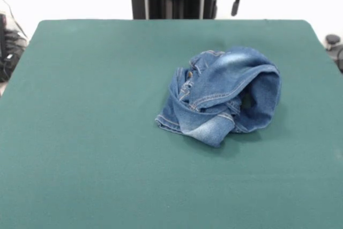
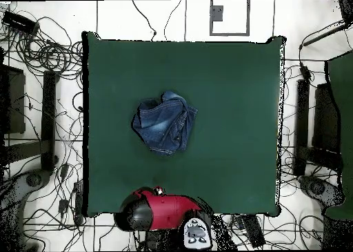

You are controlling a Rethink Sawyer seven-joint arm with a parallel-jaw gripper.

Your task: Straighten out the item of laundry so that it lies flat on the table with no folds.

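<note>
The jeans (image 1: 220,96) lay crumpled in a folded heap on the green counter (image 1: 86,148), right of centre in the front view. The claw (image 1: 235,5) hung drawn back beyond the far edge, well apart from them; whether it was spread or pressed together could not be told.

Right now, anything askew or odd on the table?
Yes: the jeans lie bunched in a crumpled heap right of centre in the front view, folded over themselves rather than flat. The table cover looks smooth and undamaged. The arm sits drawn back at the table's edge.
</note>
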